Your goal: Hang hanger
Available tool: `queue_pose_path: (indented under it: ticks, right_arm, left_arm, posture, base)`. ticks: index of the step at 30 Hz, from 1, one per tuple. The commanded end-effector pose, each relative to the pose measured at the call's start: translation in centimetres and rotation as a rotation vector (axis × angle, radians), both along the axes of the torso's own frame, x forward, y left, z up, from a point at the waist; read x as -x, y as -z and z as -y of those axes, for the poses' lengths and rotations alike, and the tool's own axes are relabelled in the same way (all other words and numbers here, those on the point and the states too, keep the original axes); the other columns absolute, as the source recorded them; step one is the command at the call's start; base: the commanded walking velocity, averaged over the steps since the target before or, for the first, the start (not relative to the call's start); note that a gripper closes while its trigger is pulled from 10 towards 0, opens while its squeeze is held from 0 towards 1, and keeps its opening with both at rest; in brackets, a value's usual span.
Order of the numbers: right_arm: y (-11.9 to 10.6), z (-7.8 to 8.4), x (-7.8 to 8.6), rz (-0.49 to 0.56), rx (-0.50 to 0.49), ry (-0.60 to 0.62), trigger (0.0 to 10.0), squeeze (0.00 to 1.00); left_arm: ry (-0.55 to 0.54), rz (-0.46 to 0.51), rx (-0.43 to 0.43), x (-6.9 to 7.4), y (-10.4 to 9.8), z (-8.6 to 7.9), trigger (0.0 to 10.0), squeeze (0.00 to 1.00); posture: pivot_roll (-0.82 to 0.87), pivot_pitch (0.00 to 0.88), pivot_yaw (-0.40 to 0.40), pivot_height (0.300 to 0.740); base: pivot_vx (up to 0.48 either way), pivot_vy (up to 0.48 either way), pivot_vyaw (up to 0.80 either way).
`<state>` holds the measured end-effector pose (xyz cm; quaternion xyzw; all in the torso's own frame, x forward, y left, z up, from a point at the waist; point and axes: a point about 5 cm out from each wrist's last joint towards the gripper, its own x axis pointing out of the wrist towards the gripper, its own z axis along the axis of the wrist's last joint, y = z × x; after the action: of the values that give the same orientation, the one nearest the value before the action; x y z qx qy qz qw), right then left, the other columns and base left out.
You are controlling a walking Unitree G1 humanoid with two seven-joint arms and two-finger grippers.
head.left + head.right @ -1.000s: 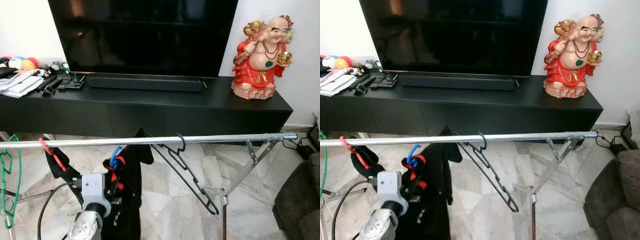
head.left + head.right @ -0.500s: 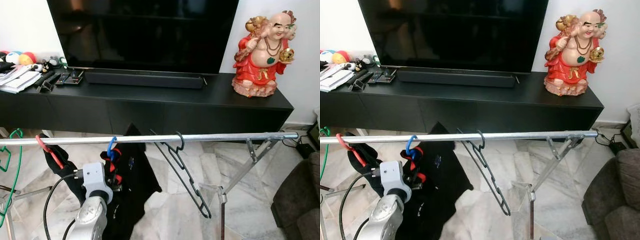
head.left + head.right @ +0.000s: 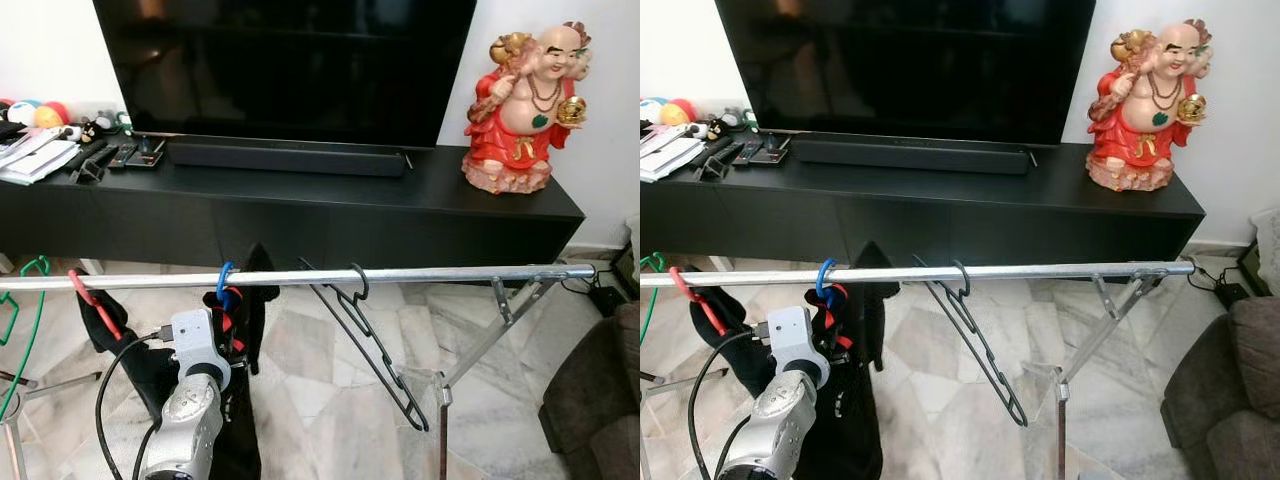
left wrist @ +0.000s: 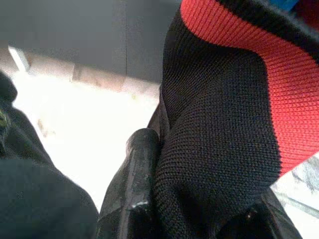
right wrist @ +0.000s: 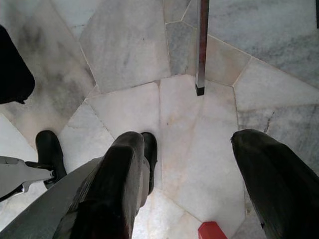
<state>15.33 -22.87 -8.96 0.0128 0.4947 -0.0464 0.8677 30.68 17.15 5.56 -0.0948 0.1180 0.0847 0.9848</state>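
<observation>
From the head views, the blue hanger [image 3: 225,283] now has its hook over the shiny metal rail [image 3: 300,277], where a second ago it sat below the bar. The black-and-red knit garment [image 3: 236,325] on it hangs narrower than half a second ago, when it flared wide toward the marble floor [image 3: 320,380]. The left arm [image 3: 190,400], silver with a grey wrist block, reaches up just beneath the blue hook. Further along the rail hangs a thin black wire hanger [image 3: 372,345], tilted; a red hanger [image 3: 92,300] and a green one [image 3: 22,330] sit toward the robot's left end. Behind stand a matte black TV console [image 3: 300,205] and a glossy red laughing figurine [image 3: 525,105].

In the left wrist view, the left gripper [image 4: 199,209] is clenched on the garment: ribbed black knit with a red band bulges between glossy black fingers [image 4: 132,189].

In the right wrist view, the right gripper [image 5: 192,184] hangs idle with its fingers spread apart over veined marble tiles, near a rack leg [image 5: 202,47].
</observation>
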Motion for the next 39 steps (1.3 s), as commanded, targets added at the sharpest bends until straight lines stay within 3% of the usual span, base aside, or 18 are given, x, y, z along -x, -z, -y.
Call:
queue_pose_path:
  ticks: [1,8,9,11,21,27,28,29,30,31,39]
  right_arm:
    - [0.1,0.1,0.3,-0.017,0.003,0.000,10.0,0.00]
    - [0.1,0.2,0.3,-0.019,0.002,-0.006,10.0,0.00]
    - [0.1,0.2,0.3,-0.019,0.002,-0.007,10.0,0.00]
    - [0.1,0.2,0.3,-0.019,0.009,-0.010,10.0,0.00]
    - [0.2,0.2,0.5,-0.022,0.008,-0.010,10.0,0.00]
    - [0.2,0.1,0.6,-0.029,0.018,-0.022,10.0,0.00]
    - [0.2,0.2,0.7,-0.027,0.031,-0.025,10.0,0.00]
    - [0.2,0.2,0.7,-0.027,0.033,-0.023,10.0,0.00]
    - [0.2,0.2,0.7,-0.027,0.033,-0.023,10.0,0.00]
    - [0.2,0.2,0.7,-0.028,0.032,-0.022,10.0,0.00]
    - [0.3,0.0,0.8,-0.041,0.035,-0.073,10.0,0.00]
  left_arm:
    - [0.009,-0.013,-0.023,-0.3,-0.1,0.1,10.0,0.00]
    - [0.040,0.002,-0.044,0.2,0.0,0.4,10.0,0.00]
    - [0.052,0.008,-0.059,0.4,0.0,0.5,10.0,0.91]
    - [0.075,0.021,-0.073,0.8,0.0,0.8,10.0,1.00]
    - [0.097,0.123,-0.164,2.6,-1.7,0.9,10.0,1.00]
    - [0.095,0.139,-0.219,4.7,-3.2,0.2,10.0,1.00]
    - [0.088,0.144,-0.235,5.4,-3.6,-0.1,10.0,0.88]
    - [0.072,0.146,-0.240,5.9,-3.8,-0.3,10.0,0.60]
    - [0.072,0.146,-0.240,5.9,-3.8,-0.3,10.0,0.60]
    - [0.018,0.150,-0.246,6.7,-4.1,-1.2,10.0,0.00]
    - [-0.143,0.087,-0.193,8.2,-2.5,-3.1,10.0,0.00]
  posture:
    - [-0.05,0.041,-0.030,0.740]
    - [-0.05,0.047,-0.030,0.740]
    - [-0.04,0.050,-0.031,0.740]
    - [-0.04,0.051,-0.032,0.740]
    - [-0.03,0.037,-0.019,0.740]
    - [-0.02,0.012,-0.005,0.740]
    - [-0.02,0.007,-0.005,0.740]
    - [-0.02,0.007,-0.005,0.740]
    - [-0.02,0.007,-0.005,0.740]
    - [-0.01,0.000,-0.006,0.740]
    - [-0.02,0.000,-0.006,0.740]
  base:
    - [0.000,0.000,0.00]
    - [0.000,0.000,0.00]
    - [0.000,0.000,0.00]
    - [0.000,0.000,0.00]
    - [0.000,0.000,0.00]
    - [0.000,0.000,0.00]
    - [0.000,0.000,0.00]
    - [0.000,0.000,0.00]
    - [0.000,0.000,0.00]
    - [0.000,0.000,0.00]
    - [0.000,0.000,0.00]
